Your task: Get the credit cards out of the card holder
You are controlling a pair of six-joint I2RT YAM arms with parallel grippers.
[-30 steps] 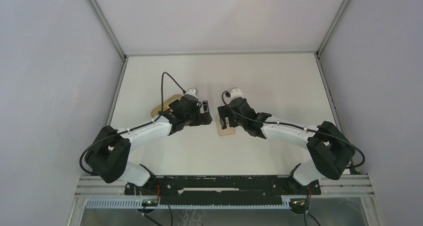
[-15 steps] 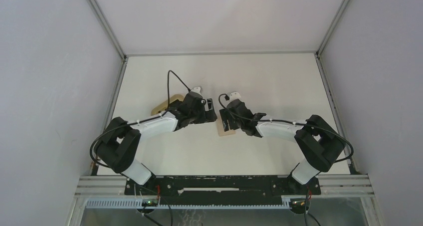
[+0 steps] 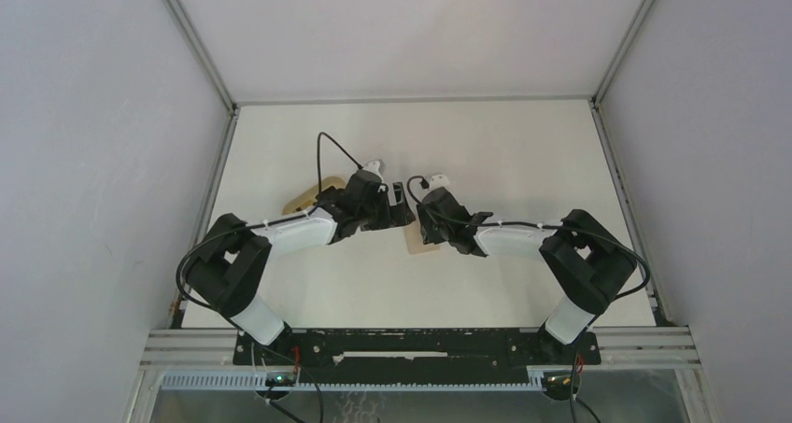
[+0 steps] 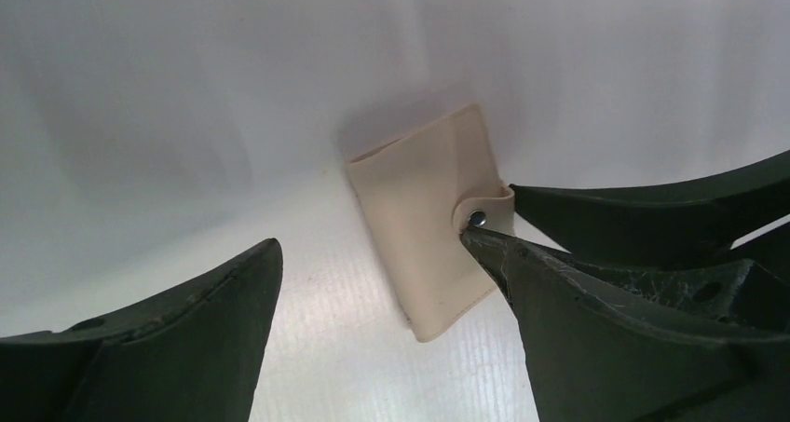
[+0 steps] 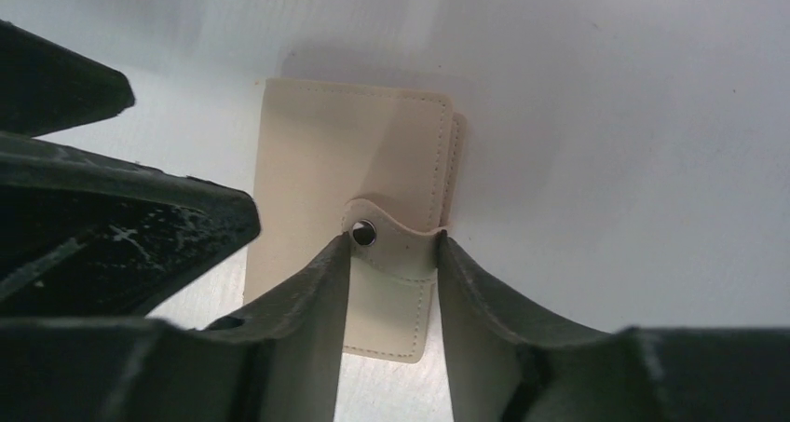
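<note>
The beige card holder lies folded shut on the white table, its tab snapped down; it also shows in the top view and the left wrist view. No credit cards show; they are hidden. My right gripper is over the holder, its fingertips touching both ends of the tab, one beside the snap. My left gripper is wide open just left of the holder, and its right finger is not touching the tab.
An oval tan wooden tray lies left of the holder, partly under the left arm. Grey enclosure walls stand at the left, right and back of the table. The two grippers are nearly touching.
My left gripper has moved right, up to the card holder. My right arm has folded in a little while its gripper stayed on the holder.
</note>
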